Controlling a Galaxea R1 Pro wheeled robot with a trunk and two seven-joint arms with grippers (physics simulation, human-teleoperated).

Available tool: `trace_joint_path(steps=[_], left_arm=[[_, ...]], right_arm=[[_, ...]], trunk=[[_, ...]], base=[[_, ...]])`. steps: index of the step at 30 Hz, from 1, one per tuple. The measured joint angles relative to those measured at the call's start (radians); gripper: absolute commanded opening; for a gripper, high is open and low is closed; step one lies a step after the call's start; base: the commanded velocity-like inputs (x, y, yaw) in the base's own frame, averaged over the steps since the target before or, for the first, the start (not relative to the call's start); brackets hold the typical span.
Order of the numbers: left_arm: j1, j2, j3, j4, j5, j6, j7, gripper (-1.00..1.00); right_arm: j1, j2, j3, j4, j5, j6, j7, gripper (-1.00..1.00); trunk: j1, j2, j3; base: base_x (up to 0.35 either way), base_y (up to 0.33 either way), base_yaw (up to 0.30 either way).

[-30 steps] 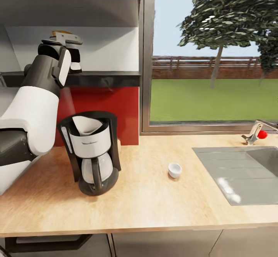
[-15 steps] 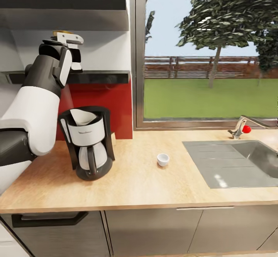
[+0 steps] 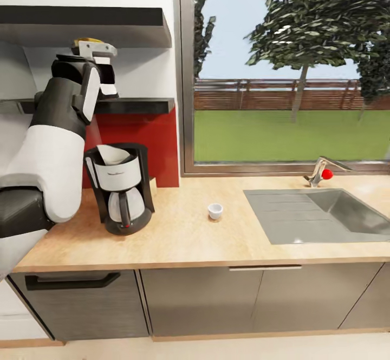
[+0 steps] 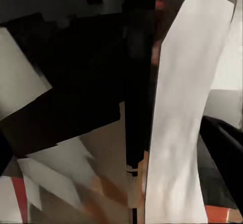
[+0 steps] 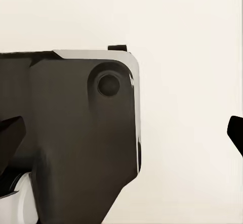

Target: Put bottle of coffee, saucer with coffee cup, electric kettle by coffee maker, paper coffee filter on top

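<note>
Head view: upright coffee maker (image 3: 120, 189), handle frontward.

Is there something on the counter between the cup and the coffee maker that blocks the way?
Nothing visible does. The cup stands apart from the coffee maker, with only bare counter between them.

The coffee maker (image 3: 120, 189) is set on the countertop (image 3: 184, 241) at its left end, with a paper filter (image 3: 112, 155) seated in its top. The coffee cup (image 3: 215, 211) is placed to its right, well apart, between it and the sink (image 3: 319, 214). Two shelves (image 3: 130, 105) are mounted above the coffee maker, and the faucet (image 3: 320, 171) is fixed behind the sink
</note>
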Motion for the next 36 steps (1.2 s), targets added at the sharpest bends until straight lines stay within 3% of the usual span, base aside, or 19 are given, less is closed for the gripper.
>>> trace_joint_path(steps=[1, 3, 7, 15, 26, 32, 36], left_arm=[[0.007, -0.003, -0.001, -0.009, 0.004, 0.0, 0.0, -1.0], [0.044, -0.034, -0.003, -0.073, 0.012, 0.001, 0.001, -1.0], [0.106, -0.042, -0.004, -0.13, 0.005, 0.003, 0.001, -1.0], [0.245, -0.044, -0.004, -0.317, 0.005, 0.024, -0.001, -1.0], [0.403, -0.051, -0.003, -0.516, 0.042, 0.046, -0.017, -1.0], [0.444, -0.047, 0.0, -0.565, 0.043, 0.053, -0.017, -1.0], [0.499, -0.039, 0.006, -0.582, 0.044, 0.054, -0.018, -1.0]], right_arm=[[0.0, 0.0, 0.0, 0.0, 0.0, 0.0, 0.0, 1.0], [0.0, 0.0, 0.0, 0.0, 0.0, -0.001, 0.0, 1.0], [0.0, 0.0, 0.0, 0.0, 0.0, -0.001, 0.0, 1.0], [0.0, 0.001, 0.0, -0.001, 0.0, -0.001, 0.0, 1.0], [0.0, 0.004, 0.0, -0.001, -0.001, -0.001, 0.0, 1.0], [0.0, 0.005, 0.0, -0.001, -0.001, -0.002, 0.0, 1.0], [0.0, 0.005, 0.0, -0.001, -0.001, -0.002, 0.0, 1.0]], trunk=[[0.0, 0.0, 0.0], [0.0, 0.0, 0.0], [-0.001, 0.0, 0.0], [-0.001, 0.0, 0.0], [-0.001, 0.0, 0.0], [-0.001, 0.0, 0.0], [0.0, 0.0, 0.0]], base=[[-0.28, -0.117, 0.0], [-0.162, -0.065, 0.0], [-0.052, -0.021, 0.0], [-0.004, -0.002, 0.0], [0.0, 0.0, 0.036], [0.0, 0.0, 0.236], [0.0, 0.0, 0.275]])
